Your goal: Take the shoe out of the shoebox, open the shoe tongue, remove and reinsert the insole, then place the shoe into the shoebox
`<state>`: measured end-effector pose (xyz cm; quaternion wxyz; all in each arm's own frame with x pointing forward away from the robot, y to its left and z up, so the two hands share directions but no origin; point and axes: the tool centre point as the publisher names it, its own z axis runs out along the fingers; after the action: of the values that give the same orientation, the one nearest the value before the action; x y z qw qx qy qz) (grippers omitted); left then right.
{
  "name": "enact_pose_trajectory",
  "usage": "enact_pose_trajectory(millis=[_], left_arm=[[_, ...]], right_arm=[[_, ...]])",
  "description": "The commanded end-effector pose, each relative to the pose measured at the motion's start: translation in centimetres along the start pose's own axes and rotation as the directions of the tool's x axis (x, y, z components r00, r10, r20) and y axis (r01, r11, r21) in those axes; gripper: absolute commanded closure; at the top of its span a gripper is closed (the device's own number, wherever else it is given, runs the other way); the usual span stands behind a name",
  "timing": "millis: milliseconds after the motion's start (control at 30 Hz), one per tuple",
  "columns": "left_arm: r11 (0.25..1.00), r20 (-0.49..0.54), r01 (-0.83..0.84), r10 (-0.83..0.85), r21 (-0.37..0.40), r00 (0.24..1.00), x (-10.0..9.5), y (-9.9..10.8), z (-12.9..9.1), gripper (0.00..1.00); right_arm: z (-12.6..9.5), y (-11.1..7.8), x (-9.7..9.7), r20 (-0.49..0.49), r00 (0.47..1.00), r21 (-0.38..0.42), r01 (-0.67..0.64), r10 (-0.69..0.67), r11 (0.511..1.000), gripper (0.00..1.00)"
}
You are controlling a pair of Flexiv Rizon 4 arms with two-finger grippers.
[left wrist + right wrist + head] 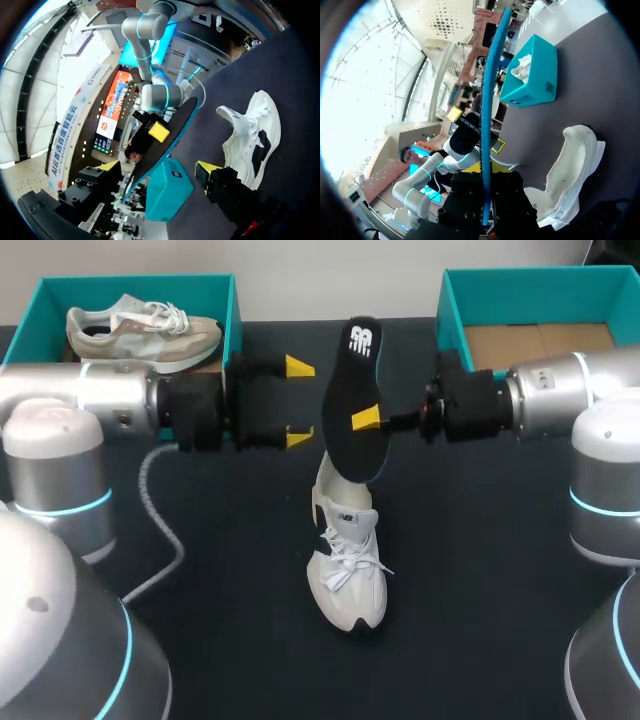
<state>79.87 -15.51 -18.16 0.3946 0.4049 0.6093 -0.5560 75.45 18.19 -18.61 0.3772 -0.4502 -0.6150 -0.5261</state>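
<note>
The black insole is out, I judge: the right gripper is clamped on it, upright at frame centre above the white shoe. The left gripper is drawing back to the left, fingers apart, empty. Next comes reinsertion, I judge: its toe end must find the shoe's opening

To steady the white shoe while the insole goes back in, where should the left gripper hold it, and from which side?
Probably the forefoot of the white shoe, pinched across its width from above. It stands on its sole, toe towards the robot, and the heel opening under the held insole must stay free.
</note>
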Motion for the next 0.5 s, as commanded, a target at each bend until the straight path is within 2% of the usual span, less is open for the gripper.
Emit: enact_pose_trajectory(millis=[33,167,333,500], left_arm=[[0.919,-0.167,0.386,-0.394,-0.078,0.904,1.0,-0.3,-2.3,0.0],[0.842,-0.232,0.525,-0.538,-0.121,0.81,2.2,0.0,-3.3,0.0],[0.747,-0.223,0.64,-0.664,-0.178,0.713,3.4,0.3,-3.7,0.0],[0.652,-0.202,0.716,-0.758,-0.247,0.62,5.1,0.7,-4.0,0.0]], right_arm=[[-0.2,0.4,0.5,0.023,0.996,-0.002,0.086,-0.086,0.996,1.0],[-0.1,0.9,0.6,0.046,0.979,-0.001,0.201,-0.201,0.98,1.0],[0.1,1.5,0.9,0.06,0.946,0.028,0.318,-0.32,0.948,1.0],[0.1,2.1,1.0,0.052,0.901,0.021,0.429,-0.43,0.903,1.0]])
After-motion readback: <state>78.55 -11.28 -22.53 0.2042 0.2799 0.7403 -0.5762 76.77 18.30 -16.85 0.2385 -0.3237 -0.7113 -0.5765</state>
